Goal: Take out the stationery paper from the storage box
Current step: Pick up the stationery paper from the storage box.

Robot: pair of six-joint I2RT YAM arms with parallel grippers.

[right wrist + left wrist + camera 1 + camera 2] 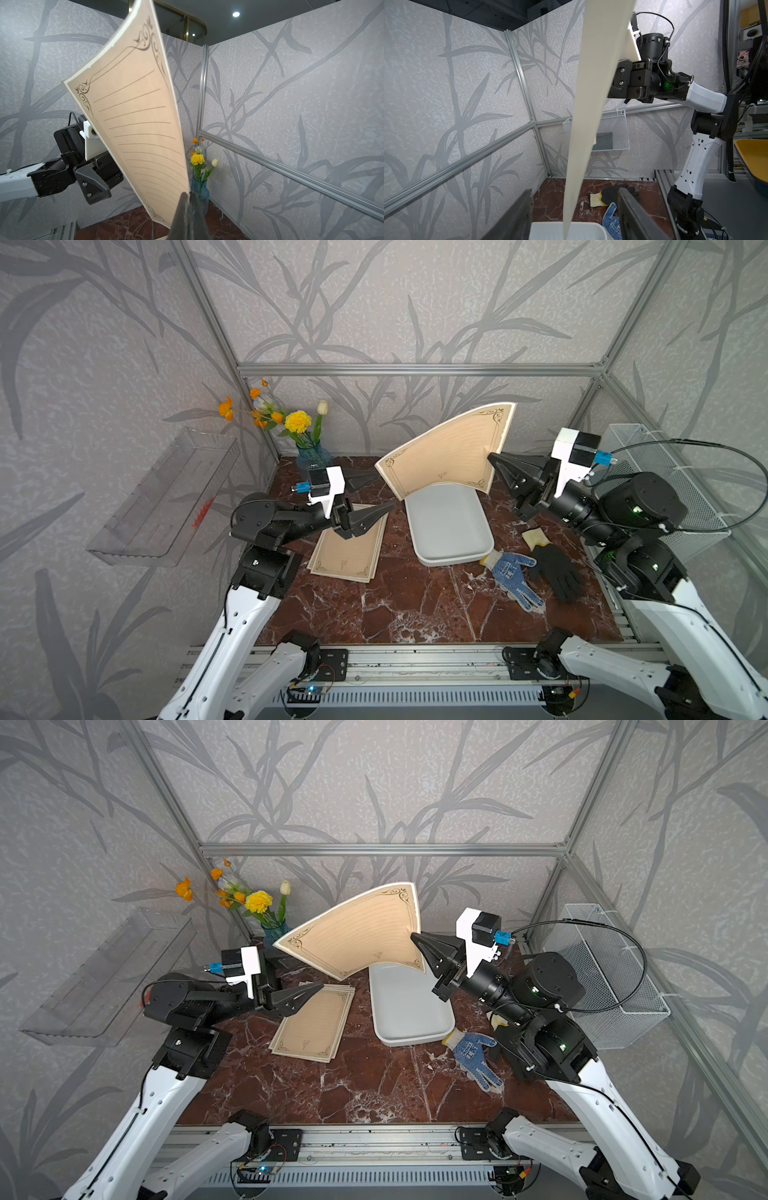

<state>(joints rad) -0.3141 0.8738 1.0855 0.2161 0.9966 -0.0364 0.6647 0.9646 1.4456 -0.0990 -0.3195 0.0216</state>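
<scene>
1. In both top views a tan, ruled stationery sheet point(444, 452) with dark scroll corners stands on edge in the air. It is bowed and hangs over the 12 o'clock end of the storage box point(449, 526), a glossy white tray whose bare floor shows. A flat stack of stationery paper point(347, 549) lies on the table just beside the box, at its 9 o'clock.
2. In both top views the table point(395, 610) is red-brown marble, walled by grey leaf-patterned panels. A vase of flowers point(311, 450) stands in the 11 o'clock corner. A blue-dotted glove point(513, 576) and a black glove point(557, 568) lie at the box's 4 o'clock. A wire basket point(611, 977) is on the 3 o'clock wall and a clear shelf point(108, 977) on the 9 o'clock wall.
3. In both top views the right gripper point(492, 458) reaches in from 3 o'clock, pinched on the sheet's edge. The left gripper point(384, 492) comes in level from 9 o'clock above the stack, with its fingers spread near the sheet's lower corner.
4. In the left wrist view the sheet shows edge-on as a pale strip running down towards the box. The left fingers point(512, 218) stand apart on either side of it, touching nothing.
5. In the right wrist view the sheet curves upward, its lines and scrolls plain to see. The right fingers point(180, 212) are closed on its near edge, and the vase stands beyond.
</scene>
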